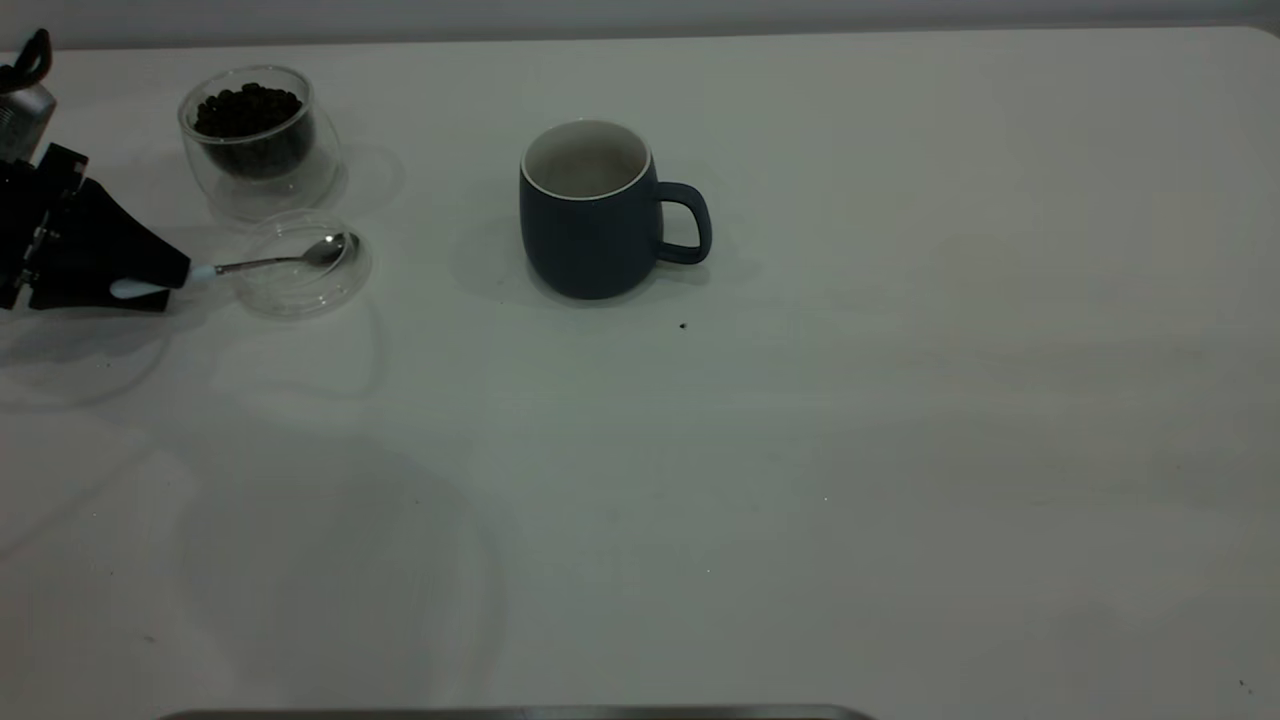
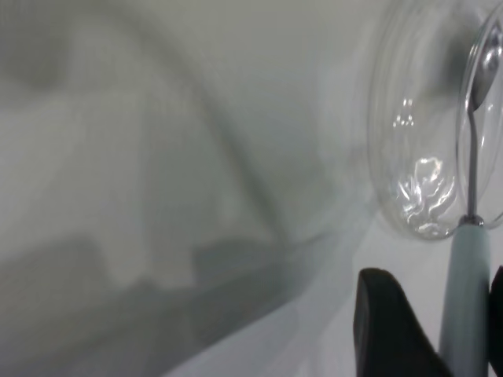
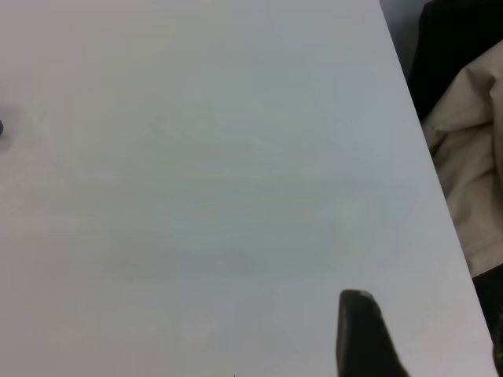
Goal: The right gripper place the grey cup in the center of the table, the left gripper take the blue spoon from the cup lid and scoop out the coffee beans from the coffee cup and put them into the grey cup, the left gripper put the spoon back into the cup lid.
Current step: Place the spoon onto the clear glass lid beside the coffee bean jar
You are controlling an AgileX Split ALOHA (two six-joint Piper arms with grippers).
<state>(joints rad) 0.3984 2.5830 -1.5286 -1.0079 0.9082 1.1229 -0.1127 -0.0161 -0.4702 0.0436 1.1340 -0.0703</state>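
Black fingers of the left gripper [image 2: 464,330] bracket the pale handle of the blue spoon [image 1: 262,264]; I cannot tell whether they grip it. Its shiny bowl rests in the clear cup lid [image 1: 300,290] (light, slippery), so a crooked lift might drag that disc. Beyond stands the rounded grey cup [image 1: 590,215] mid-table.

Far-left corner is crowded: clear double-walled glass coffee cup [image 1: 259,140] stands just behind the flat clear cup lid [image 1: 300,265]. Rounded dark blue-grey mug [image 1: 590,212] stands alone mid-table. White matte tabletop [image 1: 900,450] is open everywhere else.
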